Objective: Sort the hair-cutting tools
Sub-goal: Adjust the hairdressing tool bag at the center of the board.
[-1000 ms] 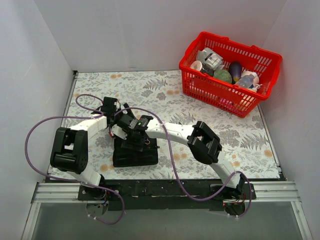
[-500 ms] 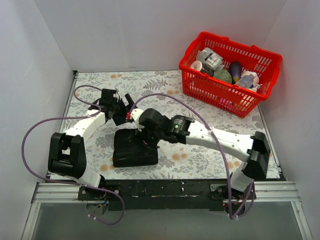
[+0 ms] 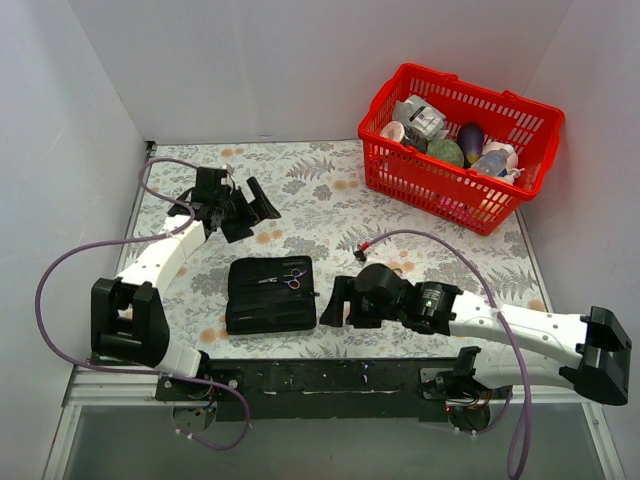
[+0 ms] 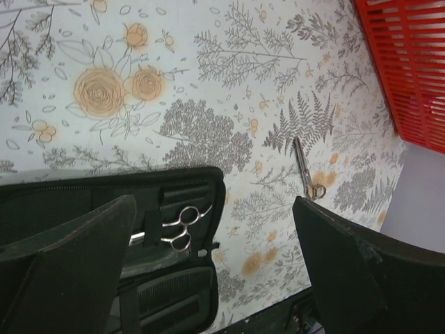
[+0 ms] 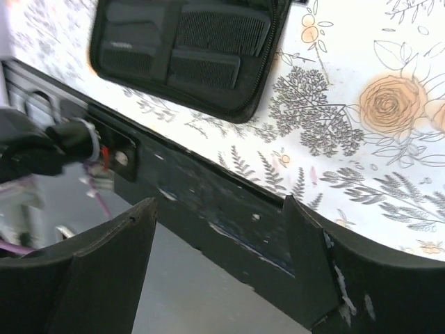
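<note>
Sorting looks partway done, I'd say. One pair of scissors (image 3: pixel 285 279) sits tucked in the open black case (image 3: pixel 270 310) at 7 o'clock on the desk (image 3: pixel 330 190). Another pair (image 4: pixel 306 170) lies loose on the desk, at 2 o'clock from the case in the left wrist view. Can't make out the comb for sure.

A second ago both arms were crowded over the case. Now the left fingers (image 3: pixel 250 210) are off at the case's 12 o'clock and the right fingers (image 3: pixel 332 303) at its 3 o'clock, both spread wide and holding nothing.
</note>
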